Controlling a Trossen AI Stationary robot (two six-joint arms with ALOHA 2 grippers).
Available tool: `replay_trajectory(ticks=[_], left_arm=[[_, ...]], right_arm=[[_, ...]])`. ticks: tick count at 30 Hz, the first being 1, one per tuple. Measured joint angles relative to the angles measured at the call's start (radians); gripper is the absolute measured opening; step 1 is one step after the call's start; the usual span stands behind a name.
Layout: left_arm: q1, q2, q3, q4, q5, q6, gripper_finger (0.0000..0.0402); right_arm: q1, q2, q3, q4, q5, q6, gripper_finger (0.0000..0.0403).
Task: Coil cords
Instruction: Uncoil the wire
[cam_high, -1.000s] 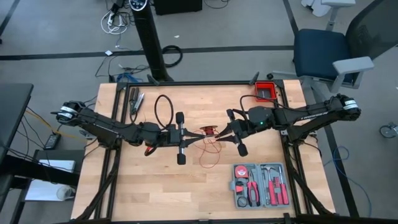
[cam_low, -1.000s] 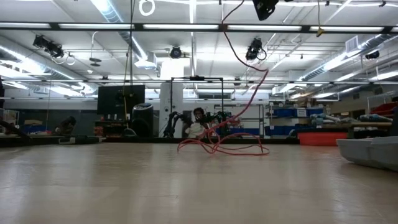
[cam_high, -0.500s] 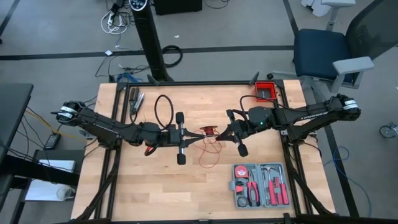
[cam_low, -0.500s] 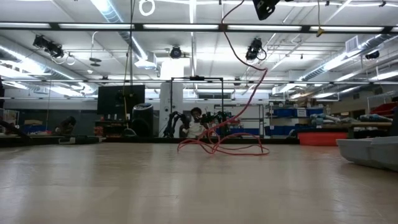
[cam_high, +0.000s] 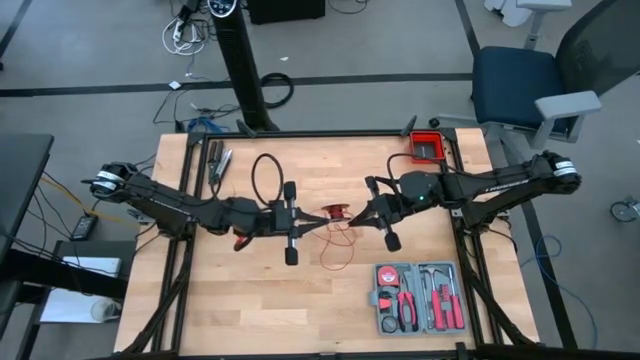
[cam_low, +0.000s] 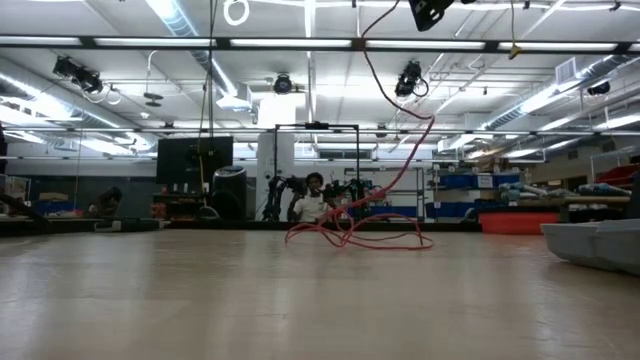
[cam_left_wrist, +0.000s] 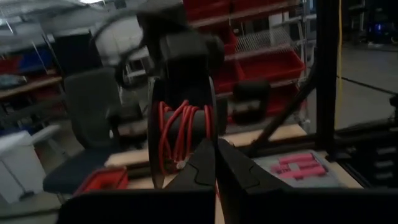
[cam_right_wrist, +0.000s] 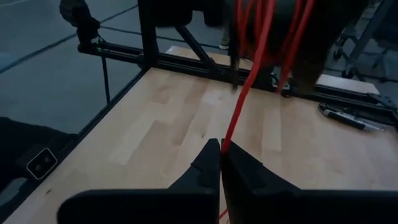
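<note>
Right fingers: the right gripper (cam_right_wrist: 220, 149) is closed tight on a single strand of the red cord (cam_right_wrist: 244, 99), which runs taut from the pinch up toward the bundle.
Left fingers: the left gripper (cam_left_wrist: 216, 163) is closed; a wound bundle of the red cord (cam_left_wrist: 178, 135) sits just past its tips. Whether the fingers actually pinch a strand I cannot tell.
Cord position: in the high view the bundle (cam_high: 334, 212) hangs between the two grippers, left (cam_high: 305, 222) and right (cam_high: 362, 214), above the middle of the counter (cam_high: 220, 300). Slack loops lie on the counter below, seen in the low view (cam_low: 355, 235).
Risk, slip: the cord is thread-thin, so a pull by the right arm may draw it through the closed fingers instead of feeding a wrap.
Risk, unwinding: if the two arms move apart, tension could strip turns off the bundle.
Risk, tangle: the loose loops overlap; lifted quickly, they may knot or snag.
Risk, collision: the fingers of both arms work close together and could touch during a wrap.
Nearby: grey tool case (cam_high: 418, 297) stands well apart from the cord.
</note>
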Motion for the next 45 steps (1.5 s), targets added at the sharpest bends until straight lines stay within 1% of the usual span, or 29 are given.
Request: replay_trajectory(ticks=[7, 9, 13, 17, 21, 26, 31, 34, 37, 45], left_arm=[[0.025, 0.0, 0.0, -0.147, 0.019, -0.151, 0.0003], [0.041, 0.0, 0.0, -0.162, 0.066, -0.208, 0.0003], [0.064, 0.009, 0.0, -0.158, 0.2, -0.293, 0.0003], [0.064, 0.042, 0.0, -0.116, 0.282, -0.299, 0.0003], [0.064, 0.072, 0.0, -0.093, 0.325, -0.299, 0.0003], [0.064, 0.074, 0.0, -0.09, 0.326, -0.299, 0.0003], [0.064, 0.074, 0.0, -0.059, 0.325, -0.291, 0.0003], [0.064, 0.074, 0.001, -0.046, 0.323, -0.269, 0.0003], [0.064, 0.074, 0.0, -0.005, 0.322, -0.24, 0.0003], [0.064, 0.074, 0.0, 0.034, 0.311, -0.184, 0.0003]], right_arm=[[0.0, -0.08, 0.0, -0.031, 0.009, -0.026, 0.0001], [0.0, -0.098, 0.0, -0.029, 0.053, -0.033, 0.0001], [0.002, -0.101, 0.0, -0.025, 0.177, -0.063, 0.0001], [0.002, -0.061, 0.0, 0.022, 0.193, -0.117, 0.0001], [0.002, -0.02, 0.0, 0.065, 0.191, -0.159, 0.0001], [0.002, 0.021, 0.0, 0.109, 0.142, -0.176, 0.0001], [-0.003, 0.053, 0.0, 0.113, 0.128, -0.177, 0.0001], [-0.006, 0.067, 0.001, 0.108, 0.095, -0.178, 0.0001], [-0.008, 0.068, 0.001, 0.082, 0.069, -0.177, 0.0001], [-0.01, 0.058, 0.001, -0.025, 0.068, -0.168, 0.0001]])
